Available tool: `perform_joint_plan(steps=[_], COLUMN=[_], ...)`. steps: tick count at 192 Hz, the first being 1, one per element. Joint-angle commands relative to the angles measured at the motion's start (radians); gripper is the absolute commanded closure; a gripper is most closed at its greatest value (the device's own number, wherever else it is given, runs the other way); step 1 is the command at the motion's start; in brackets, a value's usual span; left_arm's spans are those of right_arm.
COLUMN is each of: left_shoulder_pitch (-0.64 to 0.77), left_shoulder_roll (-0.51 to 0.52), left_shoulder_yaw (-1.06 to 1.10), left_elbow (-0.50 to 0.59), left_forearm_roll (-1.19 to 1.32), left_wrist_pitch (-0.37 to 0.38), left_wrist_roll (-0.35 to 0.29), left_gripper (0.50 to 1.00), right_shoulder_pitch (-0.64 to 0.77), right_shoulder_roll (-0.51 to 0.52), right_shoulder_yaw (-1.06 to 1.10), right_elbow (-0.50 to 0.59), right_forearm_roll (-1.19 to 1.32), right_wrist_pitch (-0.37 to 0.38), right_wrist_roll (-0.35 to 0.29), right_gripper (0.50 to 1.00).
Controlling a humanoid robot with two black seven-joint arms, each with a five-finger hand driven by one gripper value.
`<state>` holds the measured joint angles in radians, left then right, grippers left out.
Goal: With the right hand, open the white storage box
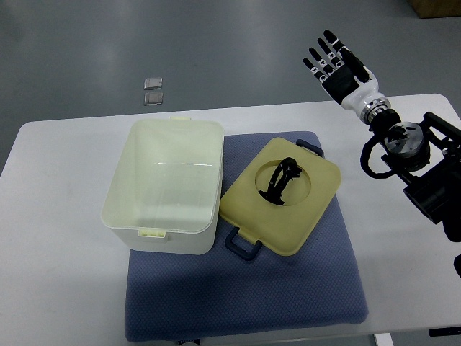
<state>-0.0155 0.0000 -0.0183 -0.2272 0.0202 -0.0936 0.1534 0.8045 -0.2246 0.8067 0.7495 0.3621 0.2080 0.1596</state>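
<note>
White plastic storage box (167, 186) sits open, well left of and nearer than my right robot hand (337, 66), fingers spread, empty; cream lid with black handle (281, 194) lies between. I'd just retract clear.

A white table (57, 238) with rounded corners stands on a smooth grey floor (216, 43) that carries soft, pale reflections of light. Two small square plates (153, 91) are set in the floor just beyond the table. A brown box corner (438, 7) shows at top right.
</note>
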Motion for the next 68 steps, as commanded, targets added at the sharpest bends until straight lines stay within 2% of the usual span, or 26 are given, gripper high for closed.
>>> perform_joint_plan(steps=[1,68], left_shoulder_pitch=[0.0,0.0], left_shoulder_roll=[0.0,0.0], left_shoulder_yaw=[0.0,0.0], left_elbow=[0.002,0.002], left_forearm_roll=[0.0,0.0], left_wrist_pitch=[0.0,0.0], left_wrist_roll=[0.0,0.0], left_gripper=[0.5,0.5], right_shoulder_pitch=[-0.021,-0.031], right_shoulder_roll=[0.014,0.016], right_shoulder_yaw=[0.006,0.006], right_elbow=[0.001,0.001], right_forearm_roll=[-0.002,-0.011], right_wrist_pitch=[0.025,0.044], right_wrist_roll=[0.001,0.001], right_gripper=[0.57,0.57])
